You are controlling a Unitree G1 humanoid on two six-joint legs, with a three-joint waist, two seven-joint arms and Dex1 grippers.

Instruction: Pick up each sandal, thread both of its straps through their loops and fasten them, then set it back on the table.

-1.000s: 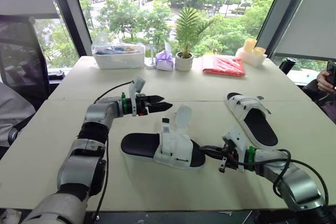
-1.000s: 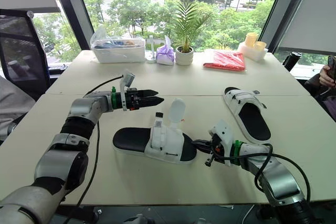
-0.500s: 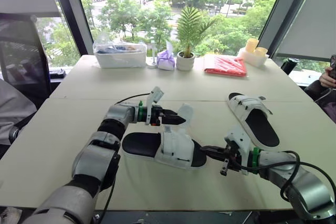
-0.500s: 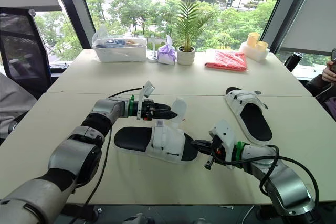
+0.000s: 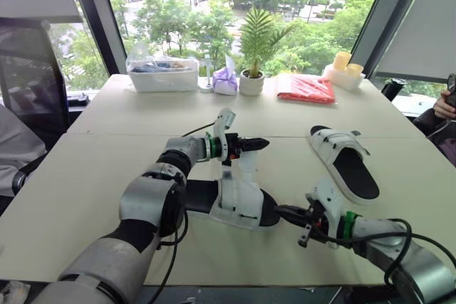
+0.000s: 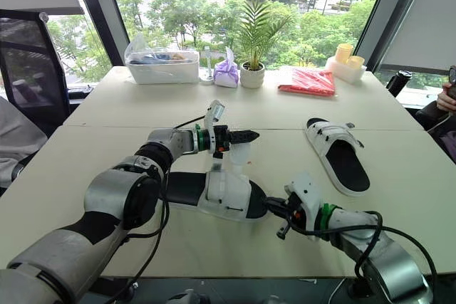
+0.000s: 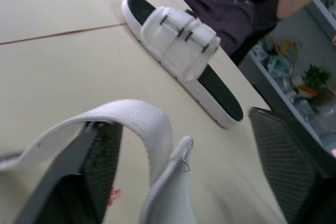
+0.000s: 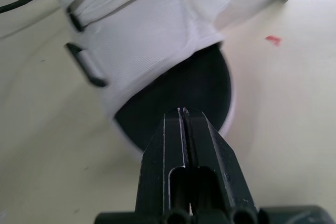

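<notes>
The near sandal, white with a black footbed, lies on the table in front of me, and two loose straps stand up from it. My left gripper reaches over those straps. In the left wrist view its fingers stand wide open with one strap arching between them. My right gripper is shut and empty. Its tips point at the sandal's open end, just short of it. The second sandal lies flat at the right with its straps across.
Along the far edge stand a white bin, a purple bag, a potted plant, a red packet and yellow cups. A person sits at the right side, and a chair stands at the left.
My left gripper has moved right from beside the sandal to over the raised straps, which now sit between its fingers. The right gripper has stayed near the sandal's end.
</notes>
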